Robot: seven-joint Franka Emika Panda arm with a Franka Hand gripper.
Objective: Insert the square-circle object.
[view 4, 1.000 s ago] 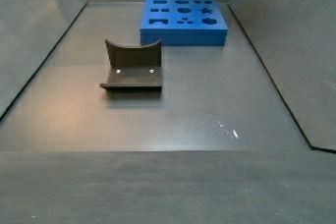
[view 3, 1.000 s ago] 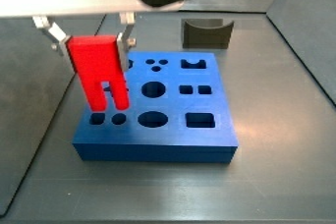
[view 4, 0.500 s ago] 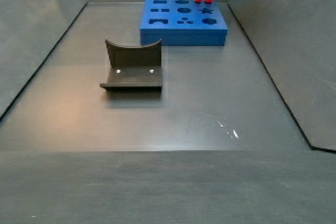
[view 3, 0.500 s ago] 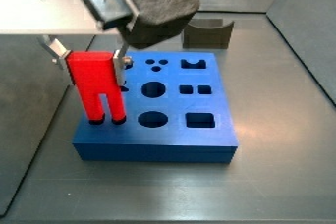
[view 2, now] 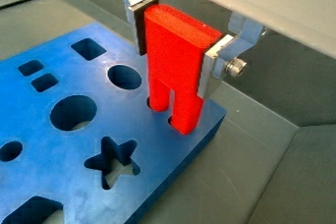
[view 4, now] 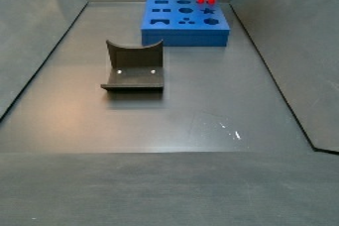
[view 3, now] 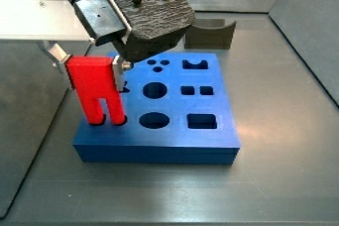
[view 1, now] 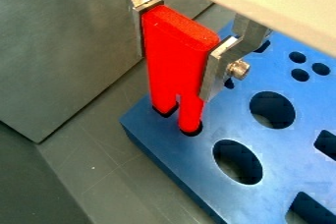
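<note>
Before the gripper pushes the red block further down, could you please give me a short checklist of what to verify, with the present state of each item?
1. Grip: the gripper has its silver fingers on both sides of the red block. Ok.
2. Block upright: in a side view the red block stands straight over the blue board. Ok.
3. Legs at the holes: both wrist views show the legs reaching the board's corner holes. Ok.
4. Seated fully: most of the block is above the board. Not ok.
5. Depth of legs inside the holes: cannot tell.
6. Path clear: the dark fixture stands apart from the board. Ok.
</note>
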